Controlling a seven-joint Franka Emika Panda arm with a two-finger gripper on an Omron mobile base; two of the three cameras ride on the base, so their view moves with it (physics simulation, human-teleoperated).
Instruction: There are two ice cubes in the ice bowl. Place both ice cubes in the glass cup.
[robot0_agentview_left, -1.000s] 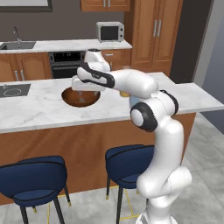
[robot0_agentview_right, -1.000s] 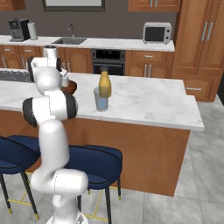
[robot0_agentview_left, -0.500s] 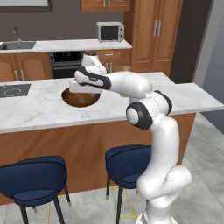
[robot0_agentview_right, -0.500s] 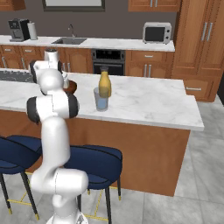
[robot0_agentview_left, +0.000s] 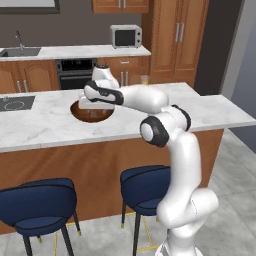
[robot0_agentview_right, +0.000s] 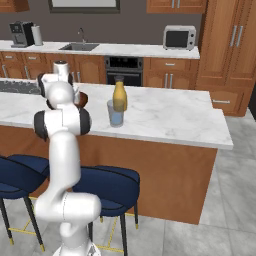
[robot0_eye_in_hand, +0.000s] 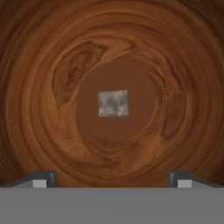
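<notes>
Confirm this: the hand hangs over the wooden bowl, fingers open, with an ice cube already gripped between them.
Not gripped. In the hand view the ice cube lies on the floor of the wooden bowl, clear of the fingers, which stand wide open. The hand does hang over the bowl.

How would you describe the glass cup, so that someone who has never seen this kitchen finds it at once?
Look at the long white marble island counter with blue stools in front. Near its middle, right of the wooden ice bowl, two things stand close together. The glass cup is the short, clear, greyish tumbler; its neighbour is a taller yellow-orange bottle just behind it.
</notes>
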